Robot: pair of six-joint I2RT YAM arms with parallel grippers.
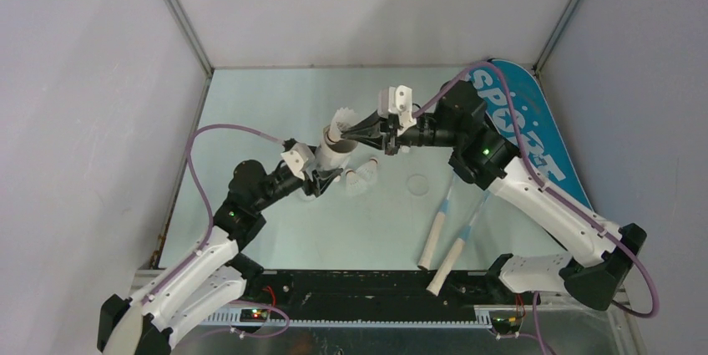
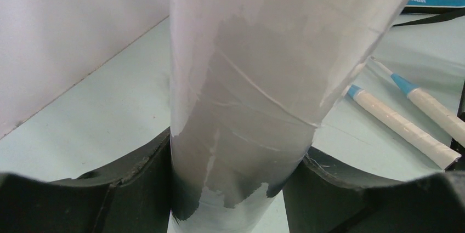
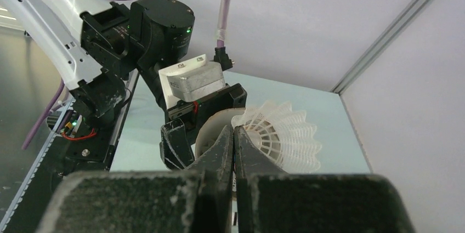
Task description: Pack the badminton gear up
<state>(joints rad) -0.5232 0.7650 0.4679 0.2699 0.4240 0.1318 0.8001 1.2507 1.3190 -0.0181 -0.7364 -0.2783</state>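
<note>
My left gripper [image 1: 320,178] is shut on the lower end of the long white tube [image 1: 332,153] and holds it tilted up off the table; the tube fills the left wrist view [image 2: 247,79] between the black fingers [image 2: 137,189]. My right gripper [image 1: 349,131] is shut on the skirt of a white shuttlecock [image 1: 341,119] at the tube's open top end. In the right wrist view the shut fingertips [image 3: 225,145] pinch the shuttlecock [image 3: 288,134] against the tube's rim [image 3: 211,126]. More white shuttlecocks [image 1: 363,178] lie on the table beside the tube.
Two rackets with cream handles [image 1: 434,242] [image 1: 451,261] lie right of centre, also in the left wrist view [image 2: 400,129]. The blue "SPORT" bag [image 1: 526,129] lies along the right wall. A round clear lid [image 1: 417,184] lies near the rackets. Walls close three sides.
</note>
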